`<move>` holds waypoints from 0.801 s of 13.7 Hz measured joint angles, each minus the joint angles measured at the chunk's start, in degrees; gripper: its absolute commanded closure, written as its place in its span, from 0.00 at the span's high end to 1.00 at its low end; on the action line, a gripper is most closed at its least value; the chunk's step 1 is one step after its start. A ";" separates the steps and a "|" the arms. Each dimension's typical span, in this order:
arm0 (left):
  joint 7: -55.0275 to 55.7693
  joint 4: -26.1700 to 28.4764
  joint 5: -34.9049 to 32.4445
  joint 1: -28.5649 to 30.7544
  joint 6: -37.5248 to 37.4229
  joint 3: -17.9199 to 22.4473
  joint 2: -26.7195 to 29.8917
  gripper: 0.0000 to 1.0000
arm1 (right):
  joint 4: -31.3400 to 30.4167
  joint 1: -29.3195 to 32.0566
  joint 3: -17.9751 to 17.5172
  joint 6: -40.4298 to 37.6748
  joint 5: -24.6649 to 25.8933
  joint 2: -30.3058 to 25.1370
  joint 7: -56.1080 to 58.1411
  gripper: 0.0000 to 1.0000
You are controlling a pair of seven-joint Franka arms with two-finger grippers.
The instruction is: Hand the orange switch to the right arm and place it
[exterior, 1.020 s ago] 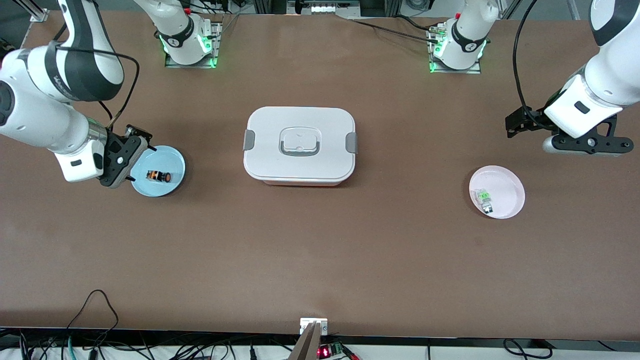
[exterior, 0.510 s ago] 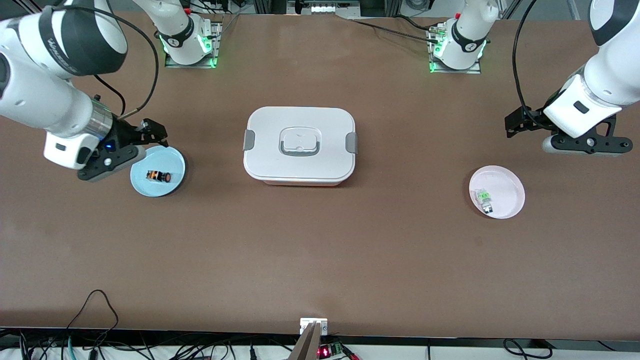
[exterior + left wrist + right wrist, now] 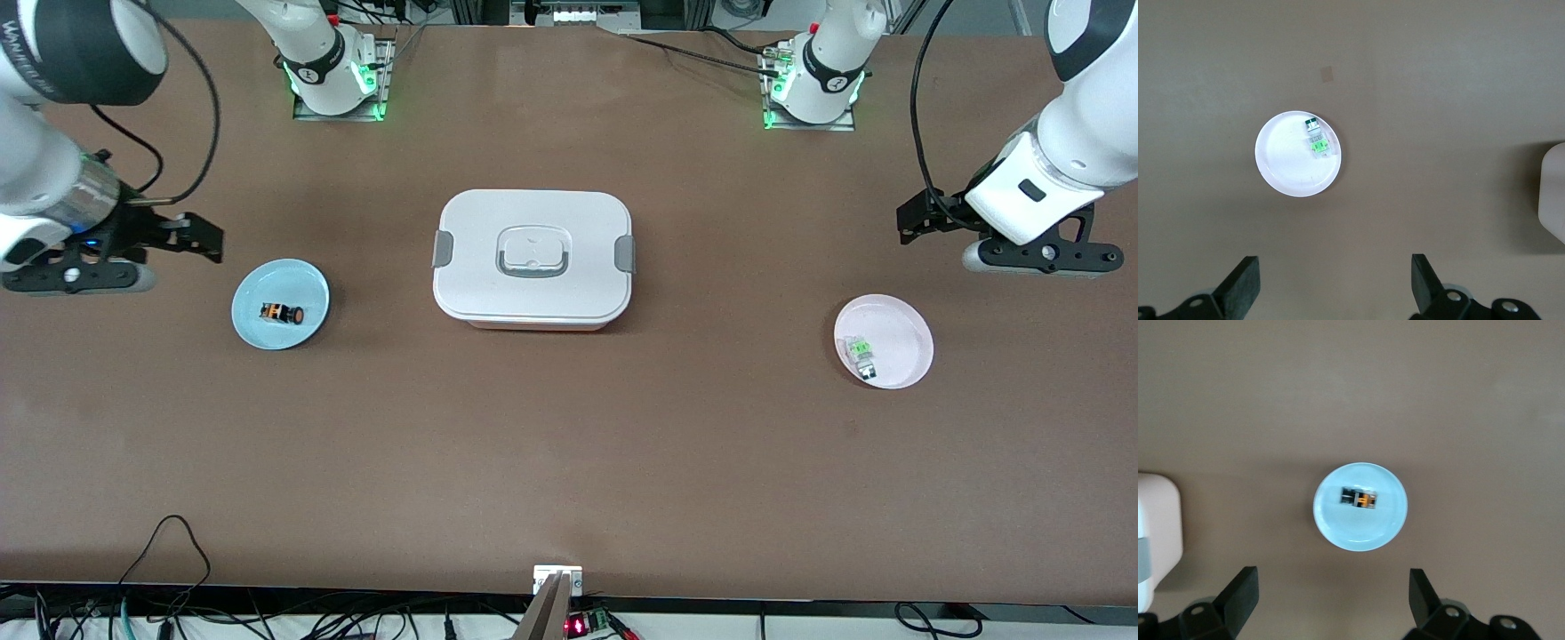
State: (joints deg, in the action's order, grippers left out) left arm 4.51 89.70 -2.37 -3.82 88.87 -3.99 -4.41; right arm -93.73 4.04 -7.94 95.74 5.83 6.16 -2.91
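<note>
From the front, the orange switch is lying on the blue saucer, set down and let go; the right gripper is hanging spread and empty over bare table beside it. The lidded white box is sitting mid-table. In the left wrist view, the left gripper is waiting, spread wide, above the pink saucer and its green-topped part. In the right wrist view, nothing is blocking the switch.

Right wrist view: orange switch on the blue saucer

You see the orange switch lying on the round blue saucer, which sits on the brown table. The right gripper hangs above with its two black fingertips spread wide, empty. A white container's corner shows at the edge.
</note>
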 measured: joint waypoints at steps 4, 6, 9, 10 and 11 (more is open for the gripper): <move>0.00 0.00 0.00 -0.04 -0.16 -0.05 0.00 1.00 | 0.10 0.34 3.74 0.10 0.64 0.11 -0.14 1.00; 0.00 0.00 0.00 -0.04 -0.22 -0.06 0.00 1.00 | 0.10 0.34 4.34 0.07 0.72 0.15 -0.14 1.00; 0.00 -0.01 0.00 -0.04 -0.25 -0.07 0.00 1.00 | 0.09 0.34 5.62 0.17 0.15 0.13 1.65 1.00; 0.00 -0.02 0.00 -0.04 -0.25 -0.10 0.00 1.00 | 0.10 0.34 5.90 0.17 -0.34 0.05 2.11 1.00; 0.00 -0.02 0.00 -0.04 -0.26 -0.12 0.00 1.00 | 0.12 0.33 5.96 0.17 -0.66 -0.11 2.24 1.00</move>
State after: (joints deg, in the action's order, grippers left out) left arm 4.51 89.69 -2.37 -3.86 88.61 -4.11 -4.41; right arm -93.61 4.38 -1.98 95.91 5.16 6.05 -0.67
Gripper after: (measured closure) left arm 0.000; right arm 0.000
